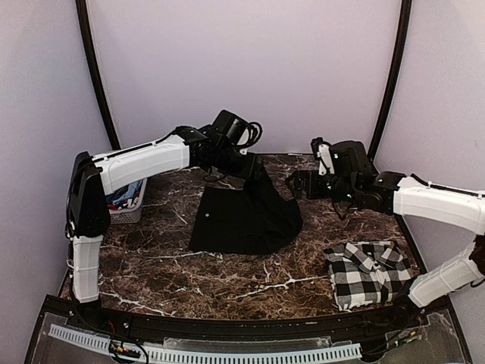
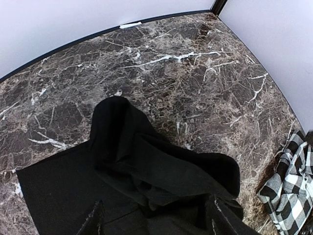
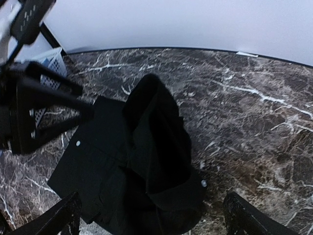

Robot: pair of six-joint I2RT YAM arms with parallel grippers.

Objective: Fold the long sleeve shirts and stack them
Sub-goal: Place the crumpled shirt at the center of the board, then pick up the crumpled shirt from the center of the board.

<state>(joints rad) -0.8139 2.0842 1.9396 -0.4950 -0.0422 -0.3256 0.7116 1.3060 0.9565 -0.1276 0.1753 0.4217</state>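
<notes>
A plain black shirt [image 1: 242, 216] lies near the middle of the bench [image 1: 227, 273]. Its left part is spread flat with a straight left edge, and a small white button shows there. Its right part is rumpled and heaped, rising in a soft dark hump toward the far side. Well apart from it, at the near right of the bench, a black-and-white checked shirt [image 1: 370, 273] sits folded into a compact, slightly wrinkled bundle, collar on top.

The black shirt [image 2: 146, 166] lies bunched in a rumpled heap on the dark marble table [image 2: 195, 83], with a flat panel spreading left. The left gripper [image 2: 154, 218] has its fingers [image 2: 93, 221] spread apart over the cloth. The checked shirt [image 2: 291, 188] shows at the right edge.
</notes>
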